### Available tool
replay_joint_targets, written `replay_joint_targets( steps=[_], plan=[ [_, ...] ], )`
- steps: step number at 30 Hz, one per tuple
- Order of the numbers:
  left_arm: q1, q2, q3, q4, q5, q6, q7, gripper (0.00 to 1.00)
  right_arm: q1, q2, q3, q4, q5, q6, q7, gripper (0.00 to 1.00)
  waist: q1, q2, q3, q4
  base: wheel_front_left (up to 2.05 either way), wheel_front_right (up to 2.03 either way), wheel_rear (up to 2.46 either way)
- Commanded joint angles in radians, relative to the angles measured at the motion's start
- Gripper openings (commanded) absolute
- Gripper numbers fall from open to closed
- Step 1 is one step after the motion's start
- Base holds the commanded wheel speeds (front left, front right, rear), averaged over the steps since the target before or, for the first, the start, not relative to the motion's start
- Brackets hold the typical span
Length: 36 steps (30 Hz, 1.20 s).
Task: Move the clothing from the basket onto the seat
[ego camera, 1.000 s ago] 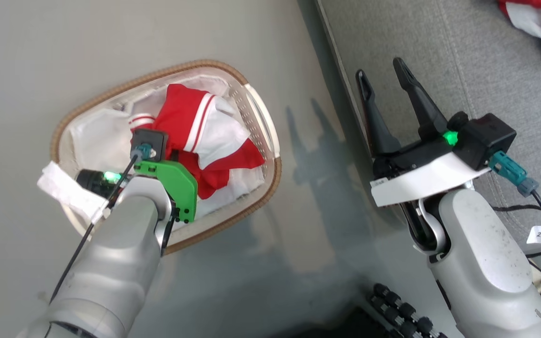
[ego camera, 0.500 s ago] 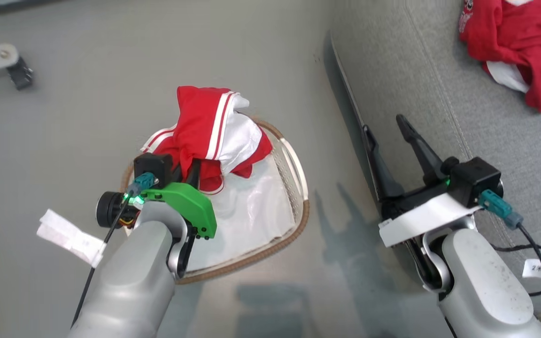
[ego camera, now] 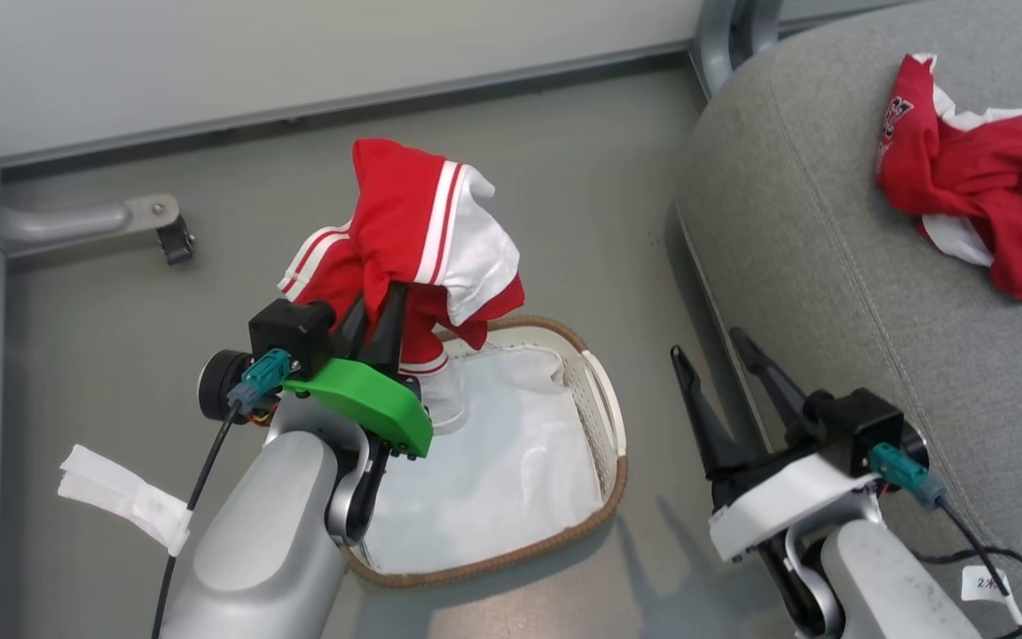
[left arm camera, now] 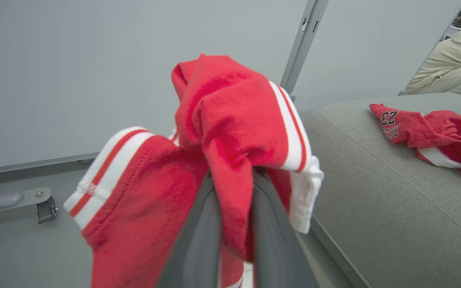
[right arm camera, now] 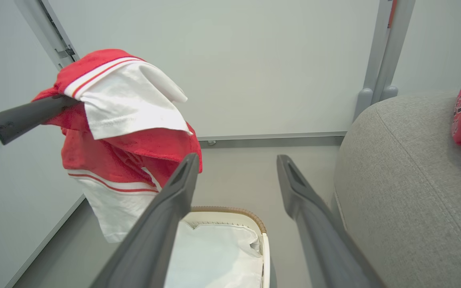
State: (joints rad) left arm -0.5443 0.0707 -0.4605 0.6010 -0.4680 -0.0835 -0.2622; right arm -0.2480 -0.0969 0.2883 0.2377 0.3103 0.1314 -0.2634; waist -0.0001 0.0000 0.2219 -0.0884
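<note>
Clothing, quantity two: first piece point(ego camera: 413, 231) between the left gripper point(ego camera: 378, 306) fingers, second piece point(ego camera: 990, 186) beyond the right gripper point(ego camera: 705, 342). One basket point(ego camera: 619, 470). One seat point(ego camera: 830, 311).

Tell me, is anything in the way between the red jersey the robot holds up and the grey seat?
Nothing visible. The left gripper holds the jersey above the basket, with open air across to the seat. The open right gripper hovers lower, beside the seat's edge. Another red garment lies farther back on it.

Clothing point(ego camera: 413, 231) hangs above the basket point(ego camera: 601, 417), left of the seat point(ego camera: 830, 293).
</note>
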Motion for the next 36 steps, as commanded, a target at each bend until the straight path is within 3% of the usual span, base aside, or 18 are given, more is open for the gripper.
replay_joint_targets(
  steps=[1, 16, 28, 36],
  plan=[
    [0.019, -0.006, 0.004, -0.021, 0.011, -0.008, -0.004, 0.0, 0.026, 0.001, 0.006, 0.006, -0.006, -0.001, -0.002, 1.0, 0.0001, 0.0, -0.066, 0.033, 0.0, 0.0, 0.0],
    [0.031, -0.018, -0.062, -0.157, -0.016, -0.026, -0.004, 0.0, 0.099, 0.009, 0.069, 0.01, -0.021, -0.001, -0.002, 1.0, 0.0001, 0.0, -0.152, 0.05, 0.0, 0.0, 0.0],
    [0.021, -0.019, -0.146, -0.213, -0.065, 0.011, -0.004, 0.0, -0.128, 0.006, 0.215, -0.053, -0.081, -0.001, -0.002, 1.0, 0.0001, 0.0, -0.145, 0.091, 0.0, 0.0, 0.0],
    [0.004, -0.019, -0.22, -0.23, -0.105, 0.026, -0.004, 0.0, -0.226, 0.021, 0.226, 0.07, -0.184, -0.001, -0.002, 1.0, 0.0001, 0.0, -0.138, 0.131, 0.0, 0.0, 0.0]
  ],
)
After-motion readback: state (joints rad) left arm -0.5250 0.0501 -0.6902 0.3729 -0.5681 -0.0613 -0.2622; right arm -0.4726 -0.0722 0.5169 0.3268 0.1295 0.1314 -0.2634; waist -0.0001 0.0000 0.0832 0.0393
